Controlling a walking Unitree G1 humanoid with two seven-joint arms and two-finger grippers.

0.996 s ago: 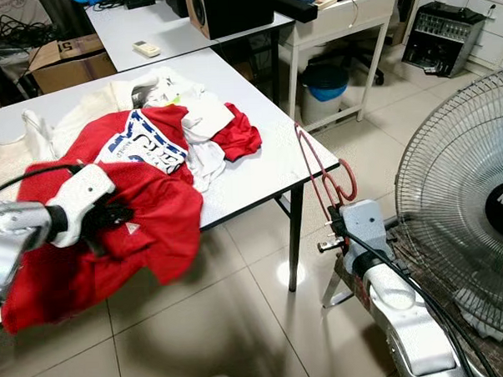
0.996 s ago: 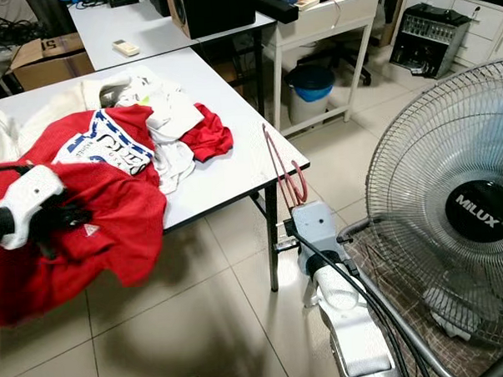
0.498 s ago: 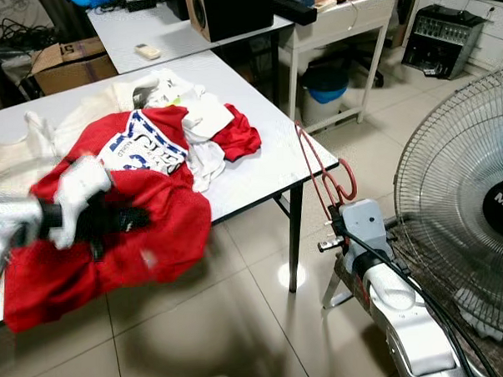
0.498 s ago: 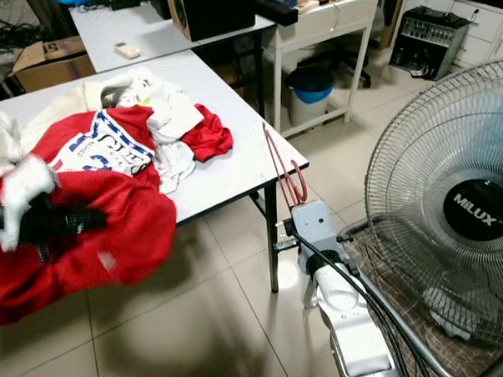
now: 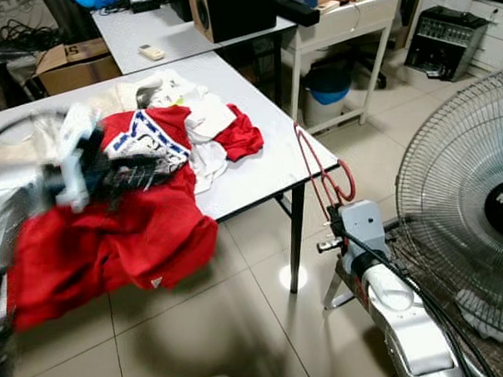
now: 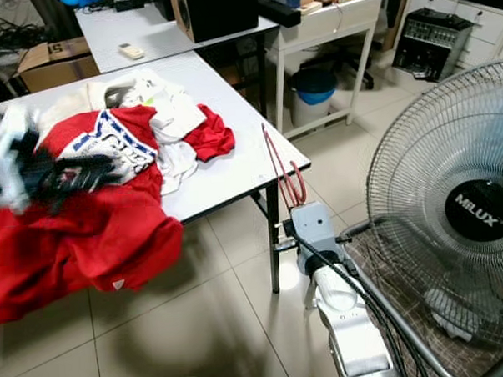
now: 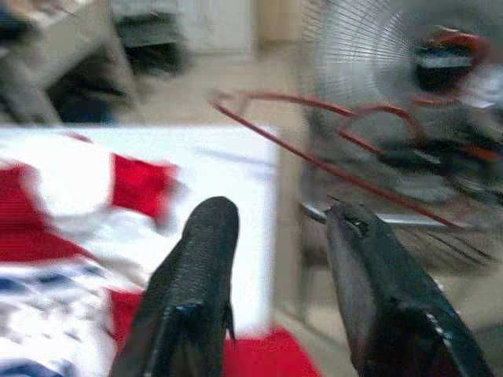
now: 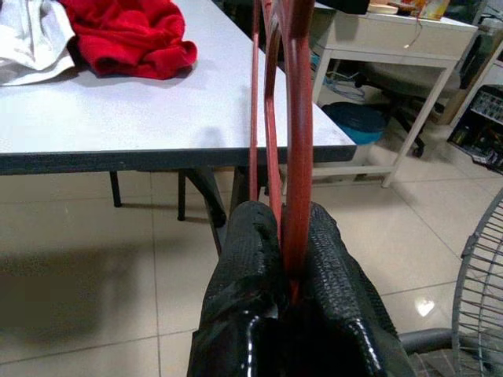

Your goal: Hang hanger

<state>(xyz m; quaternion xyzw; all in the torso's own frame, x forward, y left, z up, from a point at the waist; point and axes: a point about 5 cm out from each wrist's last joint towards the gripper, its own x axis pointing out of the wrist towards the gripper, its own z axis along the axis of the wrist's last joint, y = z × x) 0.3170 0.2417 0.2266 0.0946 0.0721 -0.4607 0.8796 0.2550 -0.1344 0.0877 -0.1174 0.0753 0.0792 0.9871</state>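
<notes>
right gripper (image 8: pixel 287 236) jaws clamped on the red hanger (image 5: pixel 322 170), long axis rising straight up out of them beside the desk (image 5: pixel 263 167) corner; left gripper (image 7: pixel 275 228) jaws parted, empty, above the red shirt (image 5: pixel 120 244), hanger well beyond them.

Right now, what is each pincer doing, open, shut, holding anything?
Left pincer: open, holding nothing, above the red shirt.
Right pincer: shut on the red hanger.
</notes>
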